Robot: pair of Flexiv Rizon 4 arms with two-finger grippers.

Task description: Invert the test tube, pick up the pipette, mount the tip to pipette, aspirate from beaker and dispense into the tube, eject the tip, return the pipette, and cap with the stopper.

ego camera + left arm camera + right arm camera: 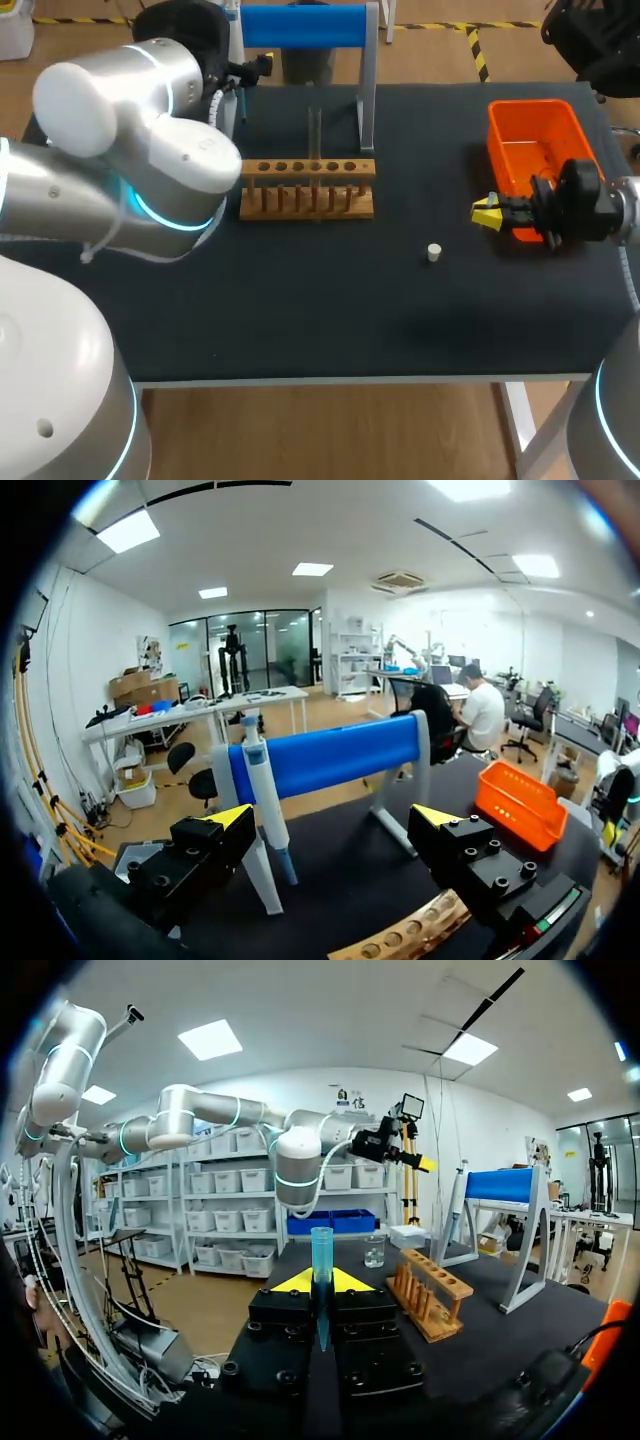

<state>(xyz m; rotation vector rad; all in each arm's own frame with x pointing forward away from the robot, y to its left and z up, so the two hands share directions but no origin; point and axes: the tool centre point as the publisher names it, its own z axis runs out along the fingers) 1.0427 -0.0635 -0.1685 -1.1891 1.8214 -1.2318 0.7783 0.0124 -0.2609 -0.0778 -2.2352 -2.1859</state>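
Left claw spread before the hanging pipette; right claw pinching a blue pipette tip.
The pipette hangs upright on the blue-barred stand at the table's 12 o'clock, ahead of the left gripper and untouched. It looks like light, stiff, smooth plastic that could slip; the straight barrel under its head seems the safest hold. The left arm points level toward it. The right gripper, at 3 o'clock, presses both fingers on a thin blue tip standing upright, probably easily crushed.
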